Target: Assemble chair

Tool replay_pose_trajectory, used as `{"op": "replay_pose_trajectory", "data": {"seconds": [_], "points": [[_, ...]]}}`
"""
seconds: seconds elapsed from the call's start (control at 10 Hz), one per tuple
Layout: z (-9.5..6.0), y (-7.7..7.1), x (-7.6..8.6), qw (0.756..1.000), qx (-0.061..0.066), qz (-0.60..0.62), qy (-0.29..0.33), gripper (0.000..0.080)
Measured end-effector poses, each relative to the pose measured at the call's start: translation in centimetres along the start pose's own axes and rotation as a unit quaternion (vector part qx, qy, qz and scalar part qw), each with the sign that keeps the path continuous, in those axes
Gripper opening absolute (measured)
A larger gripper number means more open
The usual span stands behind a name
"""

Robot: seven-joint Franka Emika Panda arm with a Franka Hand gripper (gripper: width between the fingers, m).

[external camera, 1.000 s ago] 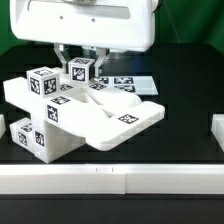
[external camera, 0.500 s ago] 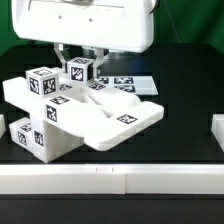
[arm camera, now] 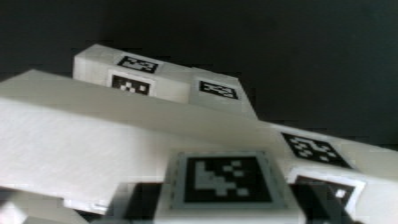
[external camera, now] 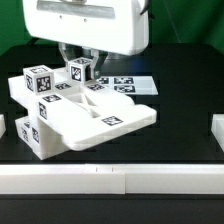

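Matte white plastic forms the part-built chair (external camera: 75, 115), a slotted seat block with tagged cubes and bars, standing level on the black table (external camera: 180, 140) beside the marker board (external camera: 135, 85). The gripper (external camera: 80, 62) pinches a small tagged cube (external camera: 80, 70) at the chair's back. If the grip slips, the tagged cube could drop or shift.

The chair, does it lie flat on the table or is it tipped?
Not tipped. The chair's top panel is level, overhanging its base: its end on the exterior view's right is raised above the table, showing a dark gap beneath.
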State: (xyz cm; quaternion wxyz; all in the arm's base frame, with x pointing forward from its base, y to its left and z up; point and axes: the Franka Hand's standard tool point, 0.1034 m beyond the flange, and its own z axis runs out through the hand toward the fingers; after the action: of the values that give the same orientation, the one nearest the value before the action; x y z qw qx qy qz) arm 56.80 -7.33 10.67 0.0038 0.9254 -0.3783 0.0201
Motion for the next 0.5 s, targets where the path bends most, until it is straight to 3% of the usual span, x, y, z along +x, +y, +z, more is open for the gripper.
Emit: {"op": "replay_pose_trajectory", "data": {"seconds": [0.2,0.3,0.4,0.5], "points": [[0.03,-0.04,-0.05,1.000,0.000,0.019,0.000,0.0271],[0.04,-0.05,-0.06,1.000,0.000,0.018,0.000,0.0452],[0.04,-0.05,-0.06,1.000,0.000,0.018,0.000,0.0576],[0.04,-0.05,-0.07,1.000,0.000,0.018,-0.001,0.0576]]}}
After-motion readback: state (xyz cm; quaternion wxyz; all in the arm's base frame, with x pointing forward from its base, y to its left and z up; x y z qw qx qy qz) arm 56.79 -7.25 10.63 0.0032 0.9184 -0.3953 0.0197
